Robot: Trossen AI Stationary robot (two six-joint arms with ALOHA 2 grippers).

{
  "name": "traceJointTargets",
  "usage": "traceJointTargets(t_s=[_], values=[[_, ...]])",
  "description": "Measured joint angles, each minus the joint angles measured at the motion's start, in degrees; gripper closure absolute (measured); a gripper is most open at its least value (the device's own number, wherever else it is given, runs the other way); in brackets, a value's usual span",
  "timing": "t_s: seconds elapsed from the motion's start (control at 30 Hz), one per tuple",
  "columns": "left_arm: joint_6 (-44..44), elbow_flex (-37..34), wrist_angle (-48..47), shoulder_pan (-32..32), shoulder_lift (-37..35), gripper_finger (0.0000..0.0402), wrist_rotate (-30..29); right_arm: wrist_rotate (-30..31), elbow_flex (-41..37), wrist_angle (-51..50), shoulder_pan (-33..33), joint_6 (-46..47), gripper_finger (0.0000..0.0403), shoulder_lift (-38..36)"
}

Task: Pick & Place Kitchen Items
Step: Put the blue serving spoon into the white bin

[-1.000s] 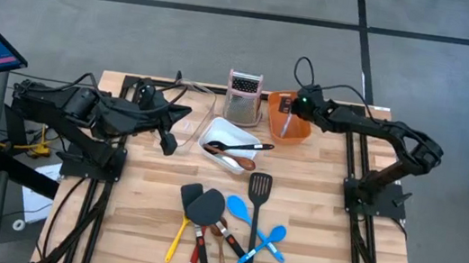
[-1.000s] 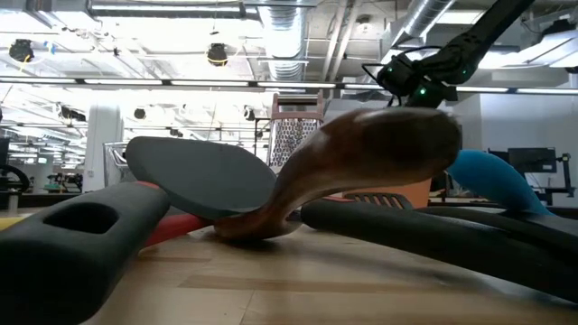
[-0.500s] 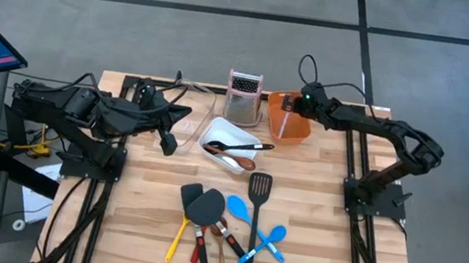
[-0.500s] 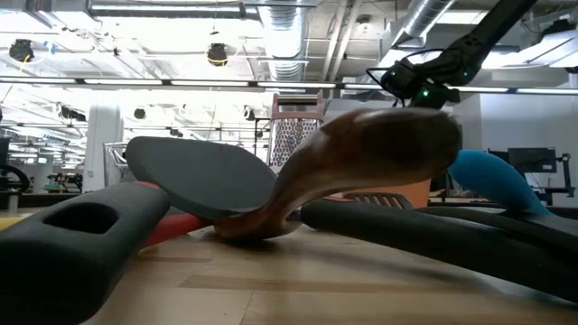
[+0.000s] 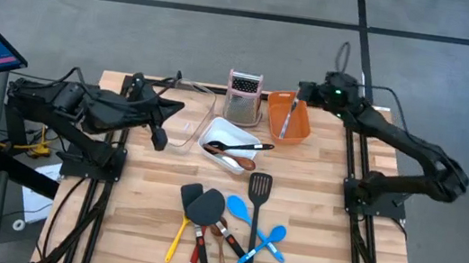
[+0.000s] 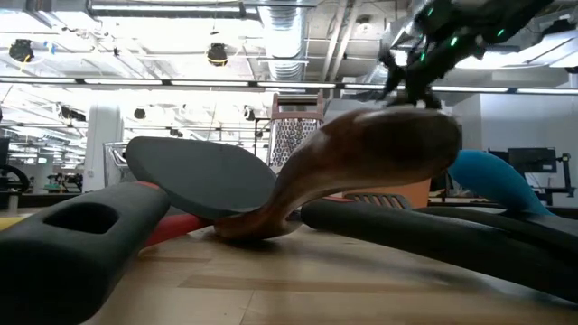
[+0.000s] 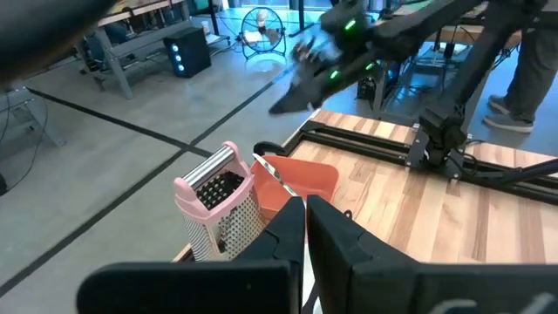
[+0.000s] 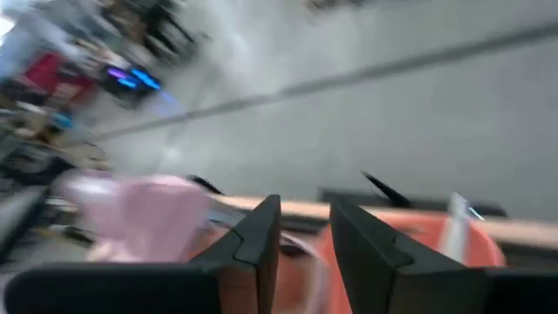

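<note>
Several kitchen items lie near the table's front edge: black spatulas (image 5: pixel 200 203), a slotted turner (image 5: pixel 259 189), blue spoons (image 5: pixel 240 208), and yellow-handled (image 5: pixel 174 242) and red-handled (image 5: pixel 197 252) tools. A pale-handled utensil (image 5: pixel 287 118) leans in the orange tub (image 5: pixel 300 127). In the white tub (image 5: pixel 217 127) lie a black utensil (image 5: pixel 247 147) and a wooden spoon (image 5: pixel 236 160). My right gripper (image 5: pixel 303 92) hangs open above the orange tub's far edge with nothing between its fingers (image 8: pixel 261 235). My left gripper (image 5: pixel 159 140) is shut and holds nothing, raised at the table's far left.
A steel box grater with a pink top (image 5: pixel 242 96) stands between the tubs at the far edge. A clear tub (image 5: pixel 186 123) sits left of the white one. The arms' frames run along both table sides. Bare wood shows mid-table to the left and right.
My right gripper has risen out of the orange tub, tipping closer to level. The pale-handled utensil stays leaning in the orange tub.
</note>
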Motion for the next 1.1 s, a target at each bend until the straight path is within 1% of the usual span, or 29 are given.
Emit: traceJointTargets(t_s=[0.13, 0.27, 0.47, 0.57, 0.67, 0.87, 1.03, 1.1], values=[[2.1, 0.0, -0.3, 0.0, -0.9, 0.0398, 0.2, -0.9, 0.0, 1.2, 3.5, -3.6, 0.0329, -8.2], [4.5, 0.0, -0.3, 0.0, -1.2, 0.0398, 2.0, -1.4, 0.0, 3.3, 8.9, -8.4, 0.0351, -14.8], [4.7, 0.0, -0.2, 0.0, -1.2, 0.0398, 2.5, -1.4, 0.0, 3.3, 17.3, -13.5, 0.0387, -20.4], [4.8, 0.0, -0.2, 0.0, -1.2, 0.0398, 2.5, -1.4, 0.0, 3.0, 21.2, -16.3, 0.0400, -21.4], [4.9, 0.0, -0.2, 0.0, -1.2, 0.0398, 2.5, -1.4, 0.0, 2.1, 24.9, -19.2, 0.0398, -21.7], [4.9, 0.0, -0.2, 0.0, -1.2, 0.0398, 2.5, -1.4, 0.0, 0.8, 30.7, -19.5, 0.0395, -20.6], [4.7, 0.0, 0.0, 0.0, -0.2, 0.0398, 2.6, -1.4, 0.0, 3.2, 34.3, -19.5, 0.0401, -19.4], [5.1, 0.0, 0.2, 0.0, 0.8, 0.0398, 4.1, -1.4, 0.0, 3.7, 35.6, -19.5, 0.0402, -19.0]])
